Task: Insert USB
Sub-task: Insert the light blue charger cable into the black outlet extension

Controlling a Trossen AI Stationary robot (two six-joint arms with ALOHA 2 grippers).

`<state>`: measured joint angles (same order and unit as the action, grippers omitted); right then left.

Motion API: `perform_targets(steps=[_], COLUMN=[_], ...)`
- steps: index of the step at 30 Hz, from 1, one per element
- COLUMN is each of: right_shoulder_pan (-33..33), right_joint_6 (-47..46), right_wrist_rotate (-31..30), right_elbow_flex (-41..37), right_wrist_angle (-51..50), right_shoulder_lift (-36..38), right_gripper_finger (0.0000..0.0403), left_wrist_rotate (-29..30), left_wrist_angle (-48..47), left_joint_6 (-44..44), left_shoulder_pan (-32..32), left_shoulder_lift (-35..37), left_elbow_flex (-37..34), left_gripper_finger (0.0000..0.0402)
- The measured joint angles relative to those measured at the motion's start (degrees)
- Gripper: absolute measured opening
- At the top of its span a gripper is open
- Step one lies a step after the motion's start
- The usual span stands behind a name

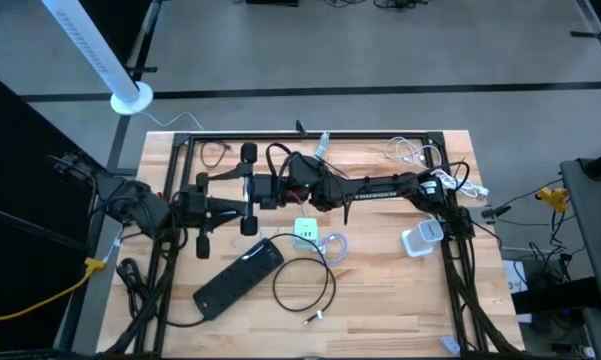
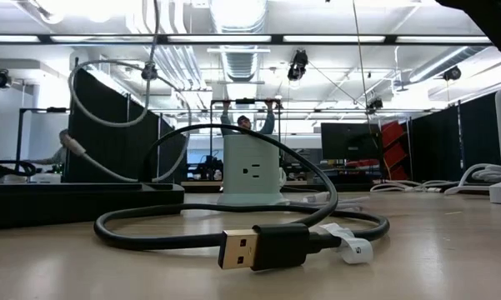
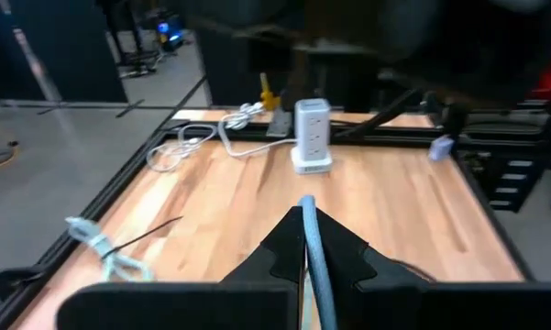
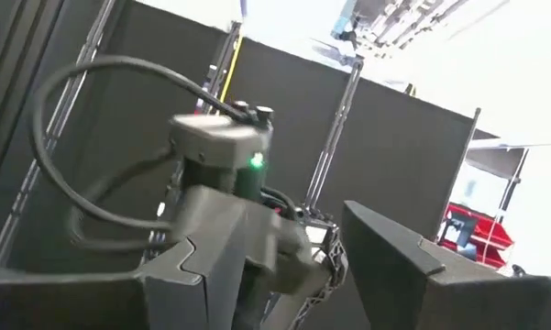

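You see a pale wooden table (image 1: 380, 300) framed in black. The power strip (image 1: 238, 278) is black, the looped cable (image 2: 233, 229) black with a gold plug (image 2: 237, 250). The socket tower (image 2: 251, 171) is pale green; the cable (image 3: 316, 247) pinched in your left gripper (image 3: 304, 240) is light blue.

Two tower chargers (image 1: 306, 234), one black power strip (image 1: 239, 275).

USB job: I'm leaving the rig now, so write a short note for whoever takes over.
Left gripper: shut on a light blue cable, held above the table.
Right gripper: fingers apart, raised mid-table.
Green charging tower stands mid-table; black power strip lies to its front left.
Black USB cable lies coiled, its plug free.
Done: cable picked up. Left: inserting.
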<state>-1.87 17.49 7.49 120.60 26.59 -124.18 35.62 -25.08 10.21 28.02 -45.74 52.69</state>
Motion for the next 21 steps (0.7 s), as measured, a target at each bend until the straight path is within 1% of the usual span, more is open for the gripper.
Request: perform_targets(steps=[3, 4, 6, 8, 9, 11, 13, 14, 16, 18, 20, 21], right_shoulder_pan=[-0.1, -0.1, 0.1, 0.8, 1.2, 2.2, 2.7, 2.8, 3.2, 3.7, 4.1, 4.2], right_joint_6=[-7.4, -10.4, -17.4, -25.3, -28.7, -31.5, -31.4, -30.7, -30.2, -30.4, -26.0, -23.0], right_wrist_rotate=[-0.3, -1.6, -7.8, -16.4, -19.7, -22.5, -22.4, -22.3, -22.0, -20.4, -18.0, -17.7], right_elbow_flex=[0.0, 0.0, 0.0, 0.0, 0.0, 0.0, 0.0, 0.0, 0.1, 0.1, 0.1, 0.0], right_wrist_angle=[0.7, 0.7, -1.2, -7.4, -10.7, -17.9, -24.1, -25.4, -25.9, -26.6, -29.7, -31.9], right_shoulder_lift=[0.2, 0.4, 1.2, 2.7, 3.2, 4.9, 6.7, 7.3, 8.2, 8.7, 9.2, 9.8], right_gripper_finger=[0.0162, 0.0161, 0.0159, 0.0156, 0.0156, 0.0157, 0.0159, 0.0161, 0.0164, 0.0165, 0.0165, 0.0164], left_wrist_rotate=[-0.1, -0.2, -0.7, -2.4, -3.6, -5.7, -6.9, -7.5, -8.0, -7.8, -6.0, -4.0], left_wrist_angle=[-3.1, -3.9, -4.7, -4.8, -5.2, -7.1, -9.5, -10.4, -11.6, -11.5, -11.0, -10.7], left_joint_6=[0.0, 0.0, -0.6, -1.8, -2.3, -2.4, -1.9, -1.2, 0.5, 2.9, 6.2, 8.1], left_shoulder_pan=[-2.4, -2.9, -3.2, -3.2, -3.2, -3.2, -3.1, -3.1, -3.1, -3.1, -3.1, -3.1], left_shoulder_lift=[1.4, 1.9, 3.5, 5.6, 6.7, 8.7, 10.3, 11.1, 12.1, 12.4, 12.4, 12.1], left_elbow_flex=[0.0, 0.0, 0.0, 0.0, 0.0, 0.0, 0.0, 0.0, 0.0, 0.0, 0.0, 0.0], left_gripper_finger=[0.0000, 0.0000, 0.0000, 0.0000, 0.0000, 0.0000, 0.0000, 0.0000, 0.0000, 0.0000, 0.0000, 0.0000])
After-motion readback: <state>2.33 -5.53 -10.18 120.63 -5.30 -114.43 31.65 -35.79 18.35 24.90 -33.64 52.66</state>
